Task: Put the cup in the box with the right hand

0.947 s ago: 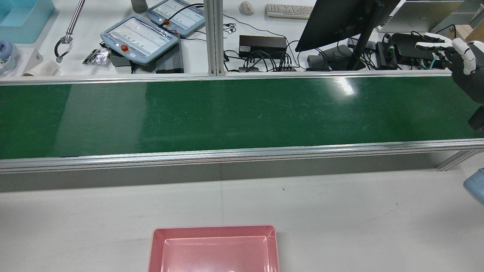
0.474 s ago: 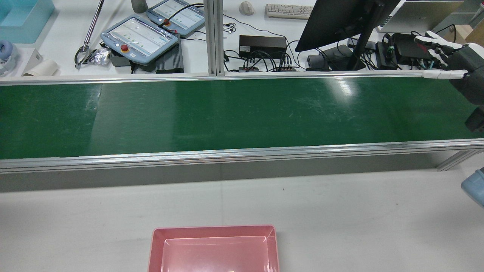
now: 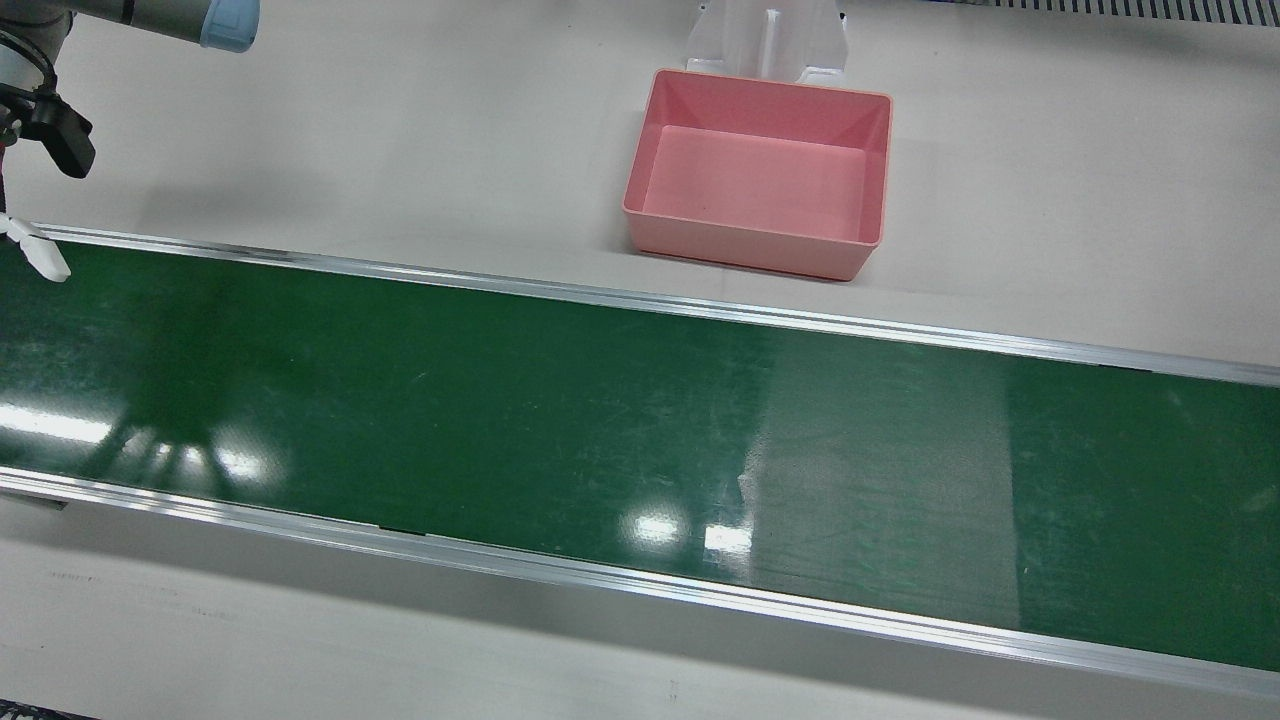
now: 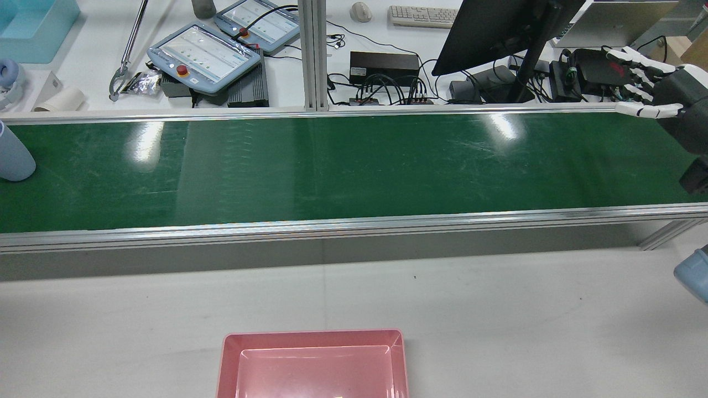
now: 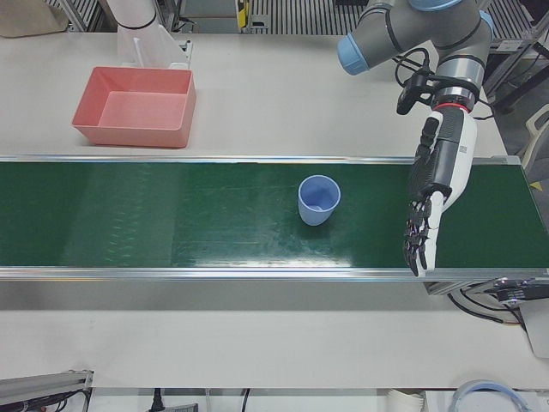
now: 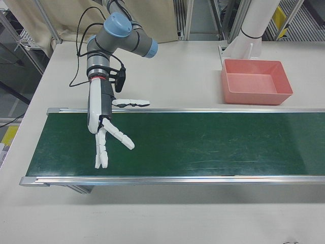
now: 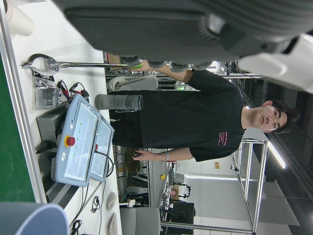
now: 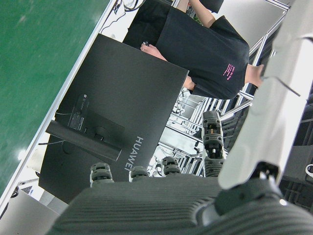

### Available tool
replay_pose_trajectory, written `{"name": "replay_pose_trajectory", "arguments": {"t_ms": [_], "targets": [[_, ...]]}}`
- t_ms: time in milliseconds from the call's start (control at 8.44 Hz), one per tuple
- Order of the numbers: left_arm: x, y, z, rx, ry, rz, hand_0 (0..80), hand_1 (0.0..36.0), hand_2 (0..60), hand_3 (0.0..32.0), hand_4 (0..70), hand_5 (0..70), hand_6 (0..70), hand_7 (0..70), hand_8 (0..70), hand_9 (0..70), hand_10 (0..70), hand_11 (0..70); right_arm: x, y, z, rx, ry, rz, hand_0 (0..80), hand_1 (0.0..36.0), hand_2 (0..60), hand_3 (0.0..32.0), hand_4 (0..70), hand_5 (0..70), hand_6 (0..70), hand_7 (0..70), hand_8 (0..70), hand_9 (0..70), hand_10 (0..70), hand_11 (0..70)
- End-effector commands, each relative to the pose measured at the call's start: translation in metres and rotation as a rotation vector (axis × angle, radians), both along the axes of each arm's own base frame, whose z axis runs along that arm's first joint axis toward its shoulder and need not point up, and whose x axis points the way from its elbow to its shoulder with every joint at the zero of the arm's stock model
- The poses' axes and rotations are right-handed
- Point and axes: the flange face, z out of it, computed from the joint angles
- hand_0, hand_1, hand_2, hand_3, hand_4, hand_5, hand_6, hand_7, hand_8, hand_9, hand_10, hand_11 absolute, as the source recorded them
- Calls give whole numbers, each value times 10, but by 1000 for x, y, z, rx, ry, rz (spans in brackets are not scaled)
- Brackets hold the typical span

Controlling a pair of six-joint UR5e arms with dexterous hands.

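A light blue cup (image 5: pixel 318 199) stands upright on the green conveyor belt (image 5: pixel 171 223); in the rear view it shows at the far left edge (image 4: pixel 12 155). The pink box (image 5: pixel 129 136) sits empty on the white table beside the belt, also in the front view (image 3: pixel 745 245) and the right-front view (image 6: pixel 256 96). My right hand (image 6: pixel 104 132) hovers open over the belt's far end with fingers spread, far from the cup; the rear view shows it at the right edge (image 4: pixel 658 91). My left hand (image 5: pixel 433 189) hangs open over the belt, to the right of the cup in the left-front view.
Behind the belt in the rear view are a black monitor (image 4: pixel 498 27), two teach pendants (image 4: pixel 204 55), cables and a keyboard (image 4: pixel 423 15). A person in a black shirt (image 7: pixel 195 122) stands beyond them. The belt has aluminium side rails (image 4: pixel 354 224).
The cup has come into the rear view at the belt's left edge. My right hand has turned a little and its fingers have closed slightly. A long grabber tool in the background has moved.
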Motion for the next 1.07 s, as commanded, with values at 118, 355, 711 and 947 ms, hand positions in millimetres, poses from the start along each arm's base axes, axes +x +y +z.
{"name": "replay_pose_trajectory", "arguments": {"t_ms": [118,355,711,947], "targets": [[0,0,0,0,0,0,0,0,0,0,0,0,0,0,0,0,0,0,-4,0,1,-2,3,-8,490,155,167,0,230,43,47,141,0,20,42,76],[0,0,0,0,0,-1,0,0,0,0,0,0,0,0,0,0,0,0,-5,0,1,-2,1,-10,499,137,96,0,265,43,49,147,0,20,44,79],[0,0,1,-2,0,-1,0,0,0,0,0,0,0,0,0,0,0,0,-12,-2,19,-35,13,-20,485,162,202,0,227,43,49,146,0,24,44,78],[0,0,0,0,0,-1,0,0,0,0,0,0,0,0,0,0,0,0,-29,-14,9,-16,10,-41,484,162,205,0,216,43,48,146,0,24,42,77]]}}
